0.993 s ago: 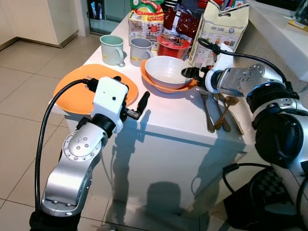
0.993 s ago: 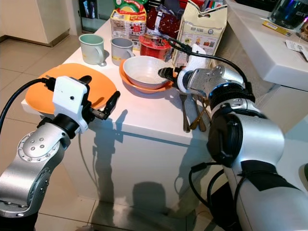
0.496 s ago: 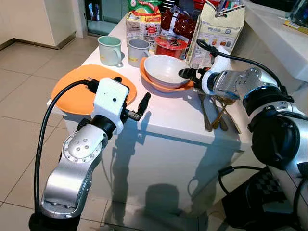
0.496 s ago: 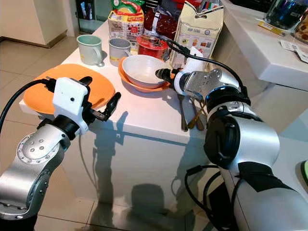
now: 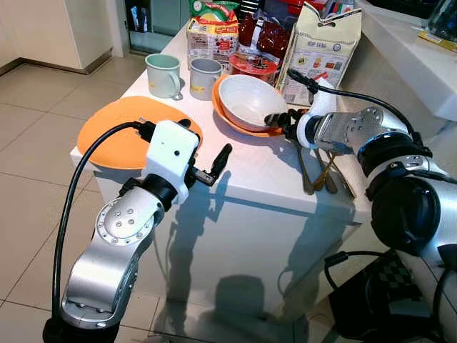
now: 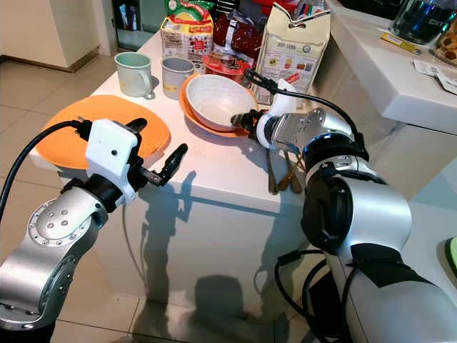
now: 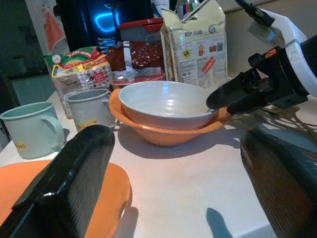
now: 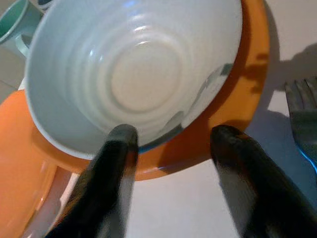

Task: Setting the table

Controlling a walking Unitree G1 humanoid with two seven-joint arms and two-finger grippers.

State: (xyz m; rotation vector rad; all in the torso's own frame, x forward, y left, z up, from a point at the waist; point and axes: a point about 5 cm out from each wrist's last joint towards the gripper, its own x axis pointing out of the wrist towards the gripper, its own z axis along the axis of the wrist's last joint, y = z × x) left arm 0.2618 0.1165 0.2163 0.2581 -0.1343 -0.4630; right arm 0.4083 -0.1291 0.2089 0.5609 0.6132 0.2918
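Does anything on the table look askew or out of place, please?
Yes: the white bowl sits tilted inside the orange bowl rather than level, its near rim lowered where the right pincer straddles it.

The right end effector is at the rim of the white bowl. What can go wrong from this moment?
1. The white bowl sits tilted inside the orange bowl. With the right end effector at its rim, the pinch may slip, or both bowls may come along together.
2. The cutlery lies just beside the right arm, which may sweep it toward the table edge.
3. The left end effector hovers open near the orange plate, which overhangs the corner; a bump may tip it.
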